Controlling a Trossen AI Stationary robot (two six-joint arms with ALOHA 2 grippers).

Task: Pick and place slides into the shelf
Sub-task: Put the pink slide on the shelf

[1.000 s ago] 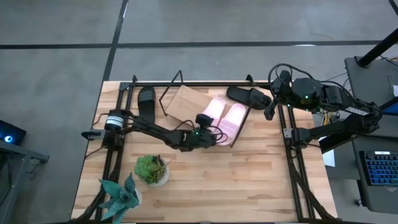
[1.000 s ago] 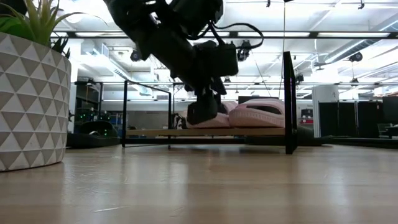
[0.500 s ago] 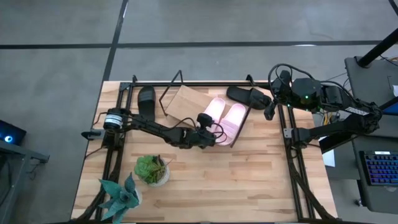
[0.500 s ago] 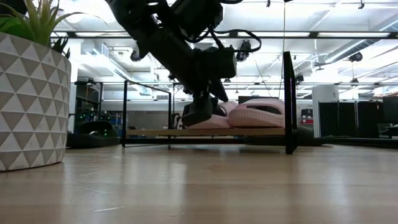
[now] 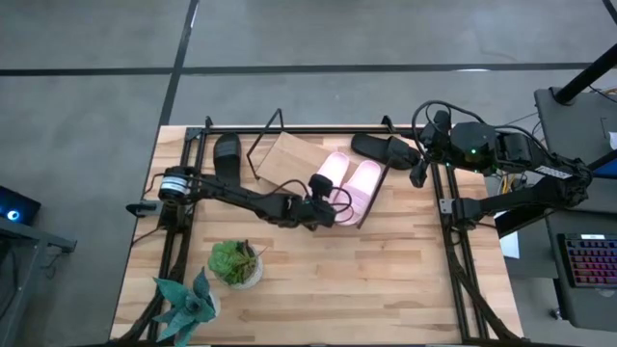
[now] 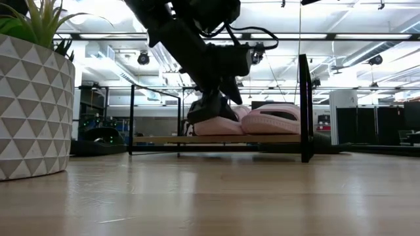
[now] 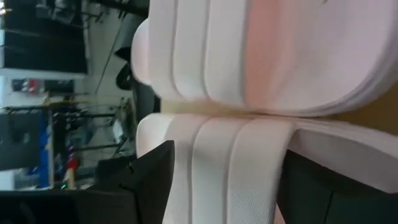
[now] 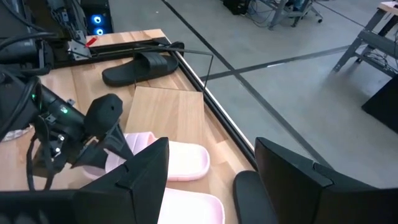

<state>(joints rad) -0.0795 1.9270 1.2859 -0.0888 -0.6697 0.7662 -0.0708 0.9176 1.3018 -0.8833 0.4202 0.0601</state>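
Four slides show: two pink slides (image 5: pixel 347 181) lie side by side on the right half of the shelf (image 5: pixel 286 158), long axes running front to back, while one black slide (image 5: pixel 227 154) lies on the bench (image 5: pixel 386 280) left of the shelf and another black slide (image 5: pixel 386 148) lies crosswise past its right edge. The left gripper (image 5: pixel 326 196) sits at the near end of the left pink slide, fingers (image 7: pixel 149 180) spread on either side of its strap. The right gripper (image 5: pixel 417 172) hangs at the bench's far right edge, fingers (image 8: pixel 140 180) spread; the shelf's left half is bare.

No lettering, label, brand mark or number can be read anywhere from where I stand, neither on the sandals, the arms, the planter nor the room beyond.
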